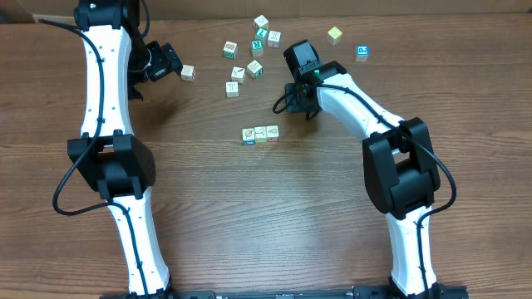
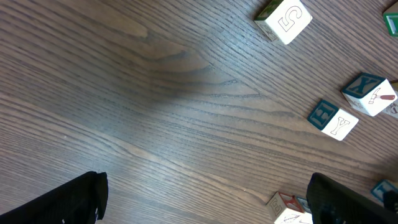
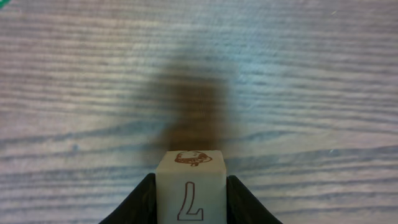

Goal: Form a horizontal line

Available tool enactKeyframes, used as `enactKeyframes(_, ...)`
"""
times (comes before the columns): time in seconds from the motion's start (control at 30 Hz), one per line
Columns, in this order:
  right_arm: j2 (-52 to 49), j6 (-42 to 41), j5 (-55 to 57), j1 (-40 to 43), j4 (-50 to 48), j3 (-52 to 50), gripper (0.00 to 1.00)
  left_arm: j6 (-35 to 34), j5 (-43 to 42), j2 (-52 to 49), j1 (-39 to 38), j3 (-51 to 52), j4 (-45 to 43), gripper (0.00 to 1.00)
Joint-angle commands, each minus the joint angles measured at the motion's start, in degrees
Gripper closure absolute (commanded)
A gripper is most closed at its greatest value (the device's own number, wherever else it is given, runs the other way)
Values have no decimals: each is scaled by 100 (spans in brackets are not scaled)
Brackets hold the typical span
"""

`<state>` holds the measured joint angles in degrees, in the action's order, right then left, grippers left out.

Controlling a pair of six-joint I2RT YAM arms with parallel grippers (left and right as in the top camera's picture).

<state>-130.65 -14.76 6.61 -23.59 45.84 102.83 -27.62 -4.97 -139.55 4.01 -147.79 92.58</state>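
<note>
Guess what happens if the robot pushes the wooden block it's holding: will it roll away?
Probably not: the wooden cube has flat faces and square edges, so it should slide or sit still rather than roll. It looks stiff: no dent where the right gripper squeezes it. Being small and wooden, it's likely light.

Left wrist view: top cube (image 2: pixel 284 20) carries an outlined "5", possibly an S. X cube (image 2: pixel 368 96) has an "X" on its blue face. Y cube (image 2: pixel 340 124), just beside it, has an outlined "Y" on its pale face and what looks like "E" on its blue face. Right wrist view: gripped cube (image 3: pixel 189 190) has a red-outlined "7", or an upturned L. Overhead: cube marks too small to read.
</note>
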Motion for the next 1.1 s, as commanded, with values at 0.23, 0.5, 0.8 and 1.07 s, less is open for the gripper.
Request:
enactKeyframes(0.23,186,-15,-817,46,909,-2,70,42,-42,68,4,-111,-4,0)
enactKeyframes(0.5,186,-15,-892,46,938,-2,69,42,-42,68,4,-114,-4,0)
enactKeyframes(0.8,186,-20,-1174,46,1025,-2,69,44,-42,68,4,-114,-4,0)
enactKeyframes(1.07,186,-20,-1187,46,1062,-2,61,42,-42,68,4,-114,-2,0)
